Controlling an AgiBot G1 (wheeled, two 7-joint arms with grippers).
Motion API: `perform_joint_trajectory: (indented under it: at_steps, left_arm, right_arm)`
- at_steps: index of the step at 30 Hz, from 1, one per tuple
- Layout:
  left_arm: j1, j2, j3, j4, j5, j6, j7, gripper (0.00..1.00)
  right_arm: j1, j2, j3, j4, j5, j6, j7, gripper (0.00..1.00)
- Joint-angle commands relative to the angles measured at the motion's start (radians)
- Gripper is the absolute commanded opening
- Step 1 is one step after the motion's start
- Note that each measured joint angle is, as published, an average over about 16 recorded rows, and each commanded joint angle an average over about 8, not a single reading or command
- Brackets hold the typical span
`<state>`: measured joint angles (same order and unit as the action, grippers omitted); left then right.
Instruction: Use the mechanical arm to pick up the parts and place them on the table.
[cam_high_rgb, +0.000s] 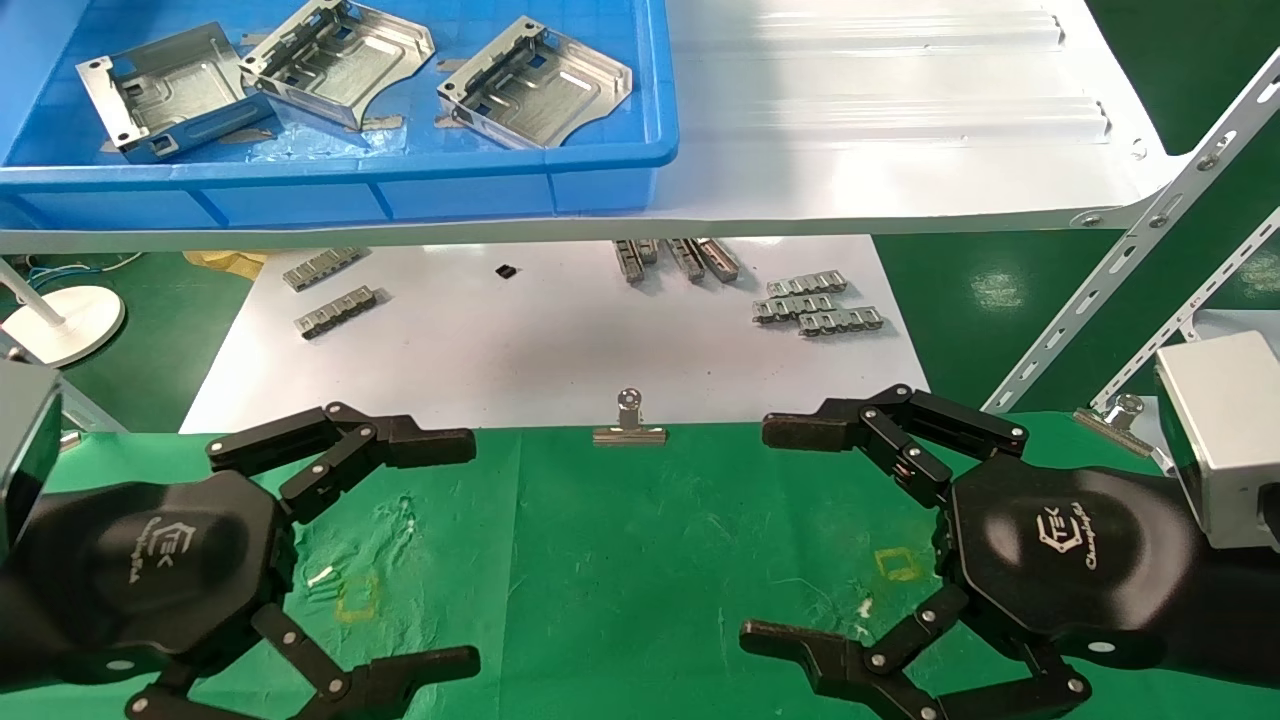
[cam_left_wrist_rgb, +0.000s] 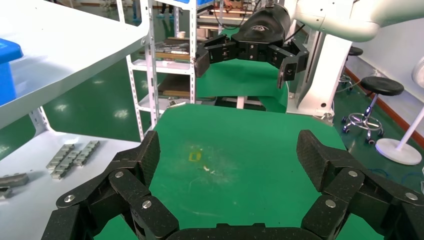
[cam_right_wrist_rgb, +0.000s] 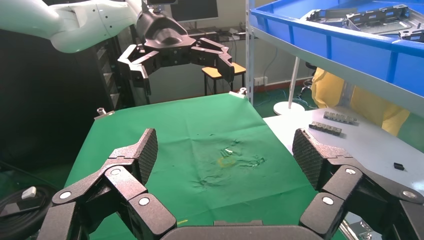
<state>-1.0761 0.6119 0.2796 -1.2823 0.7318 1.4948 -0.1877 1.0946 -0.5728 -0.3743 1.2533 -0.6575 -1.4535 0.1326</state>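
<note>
Three silver parts (cam_high_rgb: 165, 90) (cam_high_rgb: 340, 60) (cam_high_rgb: 535, 85) lie in a blue tray (cam_high_rgb: 330, 185) on the white shelf; they also show in the right wrist view (cam_right_wrist_rgb: 370, 17). My left gripper (cam_high_rgb: 470, 550) (cam_left_wrist_rgb: 227, 155) is open and empty, high over the left side of the green table (cam_high_rgb: 620, 560). My right gripper (cam_high_rgb: 755, 533) (cam_right_wrist_rgb: 225, 150) is open and empty over the right side, facing the left one. Each wrist view shows the other gripper farther off, the right gripper (cam_left_wrist_rgb: 245, 55) and the left gripper (cam_right_wrist_rgb: 175, 55). The cloth between them holds yellow square marks (cam_high_rgb: 357, 595) and small white scraps.
The glossy white shelf (cam_high_rgb: 900, 120) overhangs a white sheet (cam_high_rgb: 500, 350) with grey link strips (cam_high_rgb: 815, 305) (cam_high_rgb: 335, 310). Binder clips (cam_high_rgb: 628, 428) (cam_high_rgb: 1118, 418) grip the cloth's far edge. Slanted shelf rails (cam_high_rgb: 1130, 260) stand at right, a white lamp base (cam_high_rgb: 65, 320) at left.
</note>
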Motion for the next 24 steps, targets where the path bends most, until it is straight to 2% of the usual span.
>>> perform_joint_trajectory:
  at_steps: [1, 24]
  left_arm:
    - [0.000, 0.000, 0.000, 0.000, 0.000, 0.000, 0.000, 1.00]
    - [0.000, 0.000, 0.000, 0.000, 0.000, 0.000, 0.000, 1.00]
  right_arm:
    - [0.000, 0.000, 0.000, 0.000, 0.000, 0.000, 0.000, 1.00]
    - [0.000, 0.000, 0.000, 0.000, 0.000, 0.000, 0.000, 1.00]
